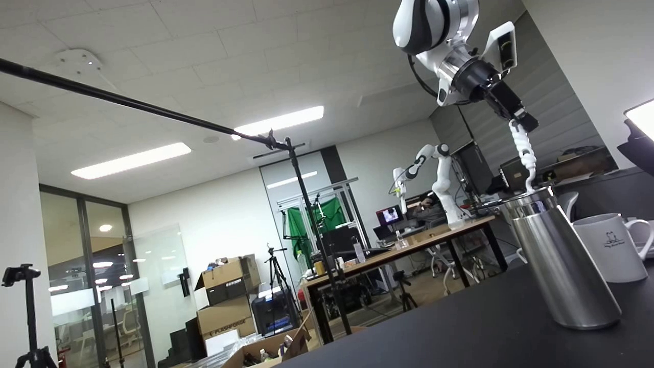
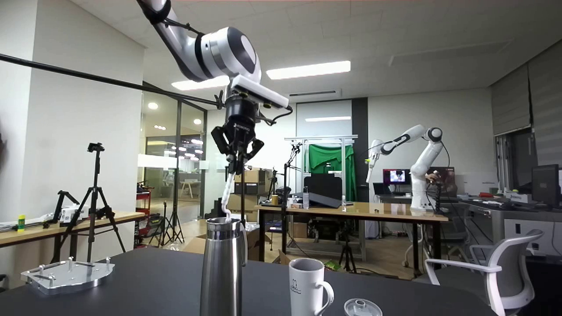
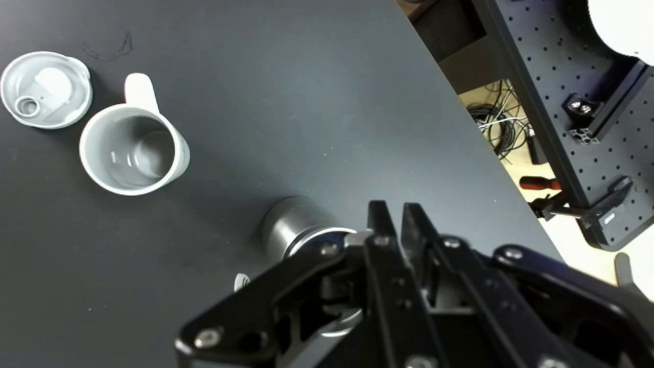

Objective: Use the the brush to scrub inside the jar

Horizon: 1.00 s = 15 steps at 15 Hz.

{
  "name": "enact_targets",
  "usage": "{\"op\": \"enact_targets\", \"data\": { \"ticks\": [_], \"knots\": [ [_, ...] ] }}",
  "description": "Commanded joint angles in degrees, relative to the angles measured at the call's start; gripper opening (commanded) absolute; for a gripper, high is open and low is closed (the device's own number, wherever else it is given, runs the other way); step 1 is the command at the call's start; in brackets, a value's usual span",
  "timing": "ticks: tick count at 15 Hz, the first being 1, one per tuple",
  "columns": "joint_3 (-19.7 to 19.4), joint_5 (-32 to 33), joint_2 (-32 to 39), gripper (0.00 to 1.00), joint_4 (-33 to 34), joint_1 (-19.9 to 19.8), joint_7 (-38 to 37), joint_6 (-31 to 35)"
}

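Observation:
The jar [image 1: 564, 266] is a tall silver metal cylinder standing upright on the dark table; it also shows in an exterior view [image 2: 221, 272]. In the wrist view the jar [image 3: 294, 225] is partly covered by my gripper. My gripper [image 2: 237, 169] is above the jar, pointing down, shut on the top end of the brush [image 2: 227, 193]. The whitish brush [image 1: 523, 148] hangs down, slightly tilted, with a bend low down. Its lower tip is at the jar's mouth; how far inside is hidden. In the wrist view the fingers [image 3: 394, 207] are close together with a narrow gap; the brush is not clearly visible there.
A white mug [image 3: 134, 151] with a handle stands beside the jar, and a clear lid [image 3: 46, 89] lies past it. A metal plate with pegs [image 2: 68, 274] lies on the table [image 2: 149, 281]. A grey chair [image 2: 505, 281] is beyond the table's edge.

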State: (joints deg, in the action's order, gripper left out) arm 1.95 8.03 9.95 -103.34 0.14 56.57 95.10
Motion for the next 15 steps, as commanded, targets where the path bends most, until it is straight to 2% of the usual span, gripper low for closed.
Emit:
{"op": "enact_targets", "data": {
  "ticks": [1,6,12,15],
  "knots": [
    [0.77,1.65,-0.13,0.03,-3.09,0.36,0.29,1.81],
    [1.59,3.53,-1.95,0.03,-4.65,0.97,0.07,1.17],
    [2.44,5.89,-8.36,0.03,-2.60,2.35,0.50,-4.69],
    [2.38,6.01,-11.15,0.03,-3.16,2.92,1.00,-4.71]
  ]
}}
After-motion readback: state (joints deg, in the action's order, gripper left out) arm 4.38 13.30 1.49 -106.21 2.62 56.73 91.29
